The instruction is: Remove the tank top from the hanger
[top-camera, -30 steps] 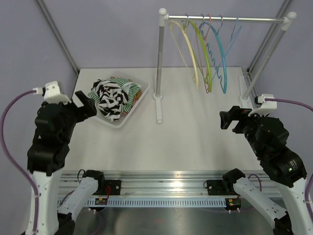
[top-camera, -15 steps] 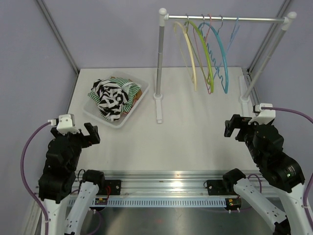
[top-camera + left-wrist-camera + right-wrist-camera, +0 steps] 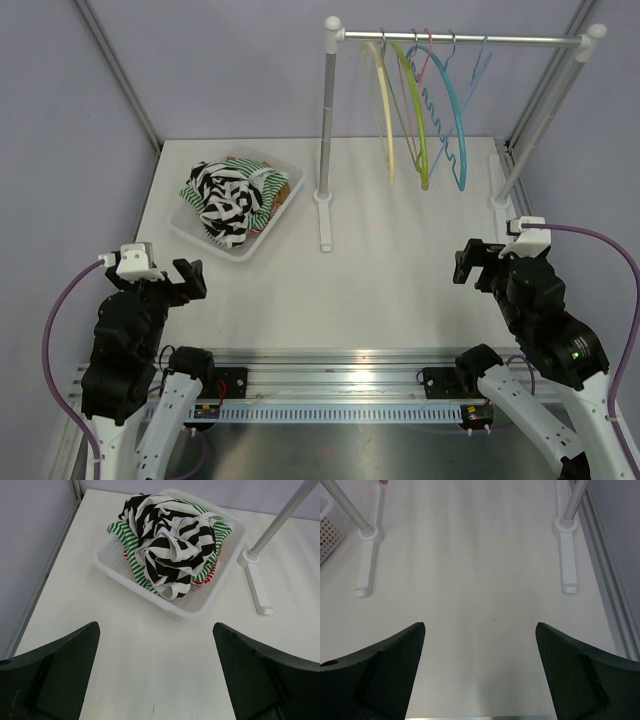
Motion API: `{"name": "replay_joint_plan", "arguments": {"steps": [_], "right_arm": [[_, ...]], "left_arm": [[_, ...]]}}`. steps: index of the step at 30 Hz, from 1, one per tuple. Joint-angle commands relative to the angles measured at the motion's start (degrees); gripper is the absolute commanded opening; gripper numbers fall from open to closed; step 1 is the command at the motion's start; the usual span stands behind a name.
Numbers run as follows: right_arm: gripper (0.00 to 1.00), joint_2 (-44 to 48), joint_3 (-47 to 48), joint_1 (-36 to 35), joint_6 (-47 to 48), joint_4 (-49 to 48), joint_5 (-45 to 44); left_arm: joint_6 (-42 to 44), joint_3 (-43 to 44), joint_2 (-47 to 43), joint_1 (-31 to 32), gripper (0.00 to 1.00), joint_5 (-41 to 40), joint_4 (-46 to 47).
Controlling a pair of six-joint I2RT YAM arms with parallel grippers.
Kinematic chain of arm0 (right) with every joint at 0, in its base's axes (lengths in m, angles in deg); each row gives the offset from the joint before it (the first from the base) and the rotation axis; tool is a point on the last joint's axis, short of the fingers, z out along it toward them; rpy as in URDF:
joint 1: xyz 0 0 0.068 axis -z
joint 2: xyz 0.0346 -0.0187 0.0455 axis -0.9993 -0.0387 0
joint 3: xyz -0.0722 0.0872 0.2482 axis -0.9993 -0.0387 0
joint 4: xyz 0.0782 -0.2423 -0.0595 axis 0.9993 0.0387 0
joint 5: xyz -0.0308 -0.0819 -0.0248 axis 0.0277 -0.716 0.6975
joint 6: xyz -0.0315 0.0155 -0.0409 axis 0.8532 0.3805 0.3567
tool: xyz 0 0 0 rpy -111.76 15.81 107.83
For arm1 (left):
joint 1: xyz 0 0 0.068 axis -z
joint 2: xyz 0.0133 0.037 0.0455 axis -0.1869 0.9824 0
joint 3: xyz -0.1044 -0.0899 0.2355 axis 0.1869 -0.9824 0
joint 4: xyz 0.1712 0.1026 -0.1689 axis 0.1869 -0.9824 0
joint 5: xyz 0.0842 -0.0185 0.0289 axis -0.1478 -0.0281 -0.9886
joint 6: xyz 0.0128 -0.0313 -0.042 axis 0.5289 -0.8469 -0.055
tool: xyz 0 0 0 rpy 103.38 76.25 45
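— Nearest items?
— My left gripper [image 3: 155, 642] and right gripper [image 3: 480, 640]: fingers wide apart, holding nothing, over the table [image 3: 470, 565].
— Farther?
— Striped tank top [image 3: 167, 545], crumpled atop the white basket [image 3: 200, 611]; beyond, hangers [image 3: 425, 110] on the rail [image 3: 500, 41].

A robotics lab test cell: a bare white table [image 3: 400, 290] is boxed in by plain lilac wall panels [image 3: 230, 70] and grey metal frame struts [image 3: 115, 75], with a slotted aluminium mounting rail [image 3: 340, 365] along its near edge and a small white-posted clothes rail [image 3: 520, 41] holding coloured plastic hangers [image 3: 459, 120].
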State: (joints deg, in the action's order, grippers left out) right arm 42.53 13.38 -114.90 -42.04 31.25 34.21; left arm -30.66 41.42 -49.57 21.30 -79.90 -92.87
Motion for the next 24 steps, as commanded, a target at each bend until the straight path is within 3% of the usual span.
{"name": "replay_joint_plan", "arguments": {"steps": [1,24], "right_arm": [[1.0,-0.22,0.73,-0.31,0.68,-3.9,-1.49],[1.0,-1.01,2.57,-0.31,0.5,-2.23,-1.4]], "left_arm": [[0.86,-0.67,-0.53,0.46,0.99,0.52,3.63],[-0.63,-0.85,3.77,0.9,0.99,2.54,5.13]]}}
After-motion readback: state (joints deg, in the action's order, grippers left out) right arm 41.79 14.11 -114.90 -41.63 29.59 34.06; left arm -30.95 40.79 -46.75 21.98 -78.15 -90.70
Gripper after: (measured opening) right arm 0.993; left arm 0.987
